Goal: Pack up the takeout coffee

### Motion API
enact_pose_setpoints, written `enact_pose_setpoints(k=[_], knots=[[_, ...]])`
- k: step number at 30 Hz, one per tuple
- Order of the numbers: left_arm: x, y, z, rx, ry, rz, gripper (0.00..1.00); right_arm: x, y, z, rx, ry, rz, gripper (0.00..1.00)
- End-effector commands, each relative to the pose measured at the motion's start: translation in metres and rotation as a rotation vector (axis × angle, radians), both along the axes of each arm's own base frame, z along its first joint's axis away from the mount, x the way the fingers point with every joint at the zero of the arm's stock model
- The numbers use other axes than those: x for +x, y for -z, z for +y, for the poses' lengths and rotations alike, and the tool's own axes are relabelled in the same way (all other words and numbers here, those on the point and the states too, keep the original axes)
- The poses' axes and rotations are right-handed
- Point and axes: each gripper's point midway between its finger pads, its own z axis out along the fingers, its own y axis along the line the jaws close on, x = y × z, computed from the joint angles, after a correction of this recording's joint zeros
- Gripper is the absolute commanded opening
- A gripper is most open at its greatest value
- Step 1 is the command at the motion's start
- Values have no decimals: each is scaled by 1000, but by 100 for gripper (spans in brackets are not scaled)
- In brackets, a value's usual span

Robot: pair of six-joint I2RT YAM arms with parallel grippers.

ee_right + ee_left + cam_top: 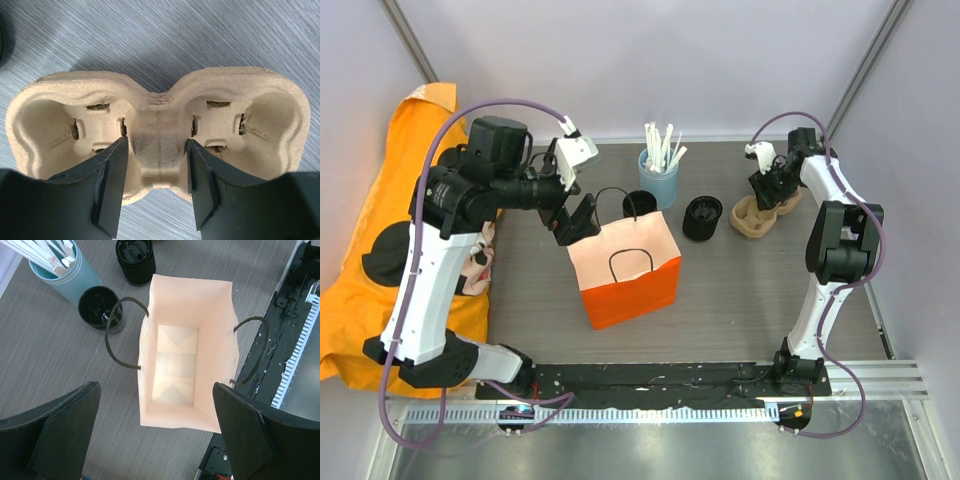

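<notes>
The paper bag [220,340] gapes open, bare inside: a clear drop straight down, only its handles [114,337] arching at the sides. Straw cup [658,180], black cup [638,204] and lid stack [702,218] crowd behind it. The right pincer [156,147] straddles the cup carrier's [250,85] ridge, blocking both wells.

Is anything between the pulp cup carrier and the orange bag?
Yes: a stack of black plastic lids stands between the beige pulp cup carrier and the orange paper bag, and the left gripper hangs over the bag's mouth.
</notes>
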Motion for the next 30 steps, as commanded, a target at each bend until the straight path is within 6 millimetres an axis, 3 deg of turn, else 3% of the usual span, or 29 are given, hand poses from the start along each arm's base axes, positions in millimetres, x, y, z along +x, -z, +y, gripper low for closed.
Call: enact_pose_setpoints(k=[1, 8, 15, 25, 30], knots=[[-3, 0, -2, -15, 9, 25, 100, 6, -38, 5, 11, -25, -95, 55], [-4, 1, -2, -15, 9, 29, 100, 6, -31, 3, -1, -24, -79, 51], [-4, 0, -2, -18, 11, 27, 100, 6, -33, 2, -2, -17, -79, 36], [-3, -1, -3, -25, 12, 29, 100, 8, -87, 6, 12, -15, -187, 33], [-4, -4, -4, -32, 15, 25, 100, 6, -100, 5, 2, -10, -209, 33]])
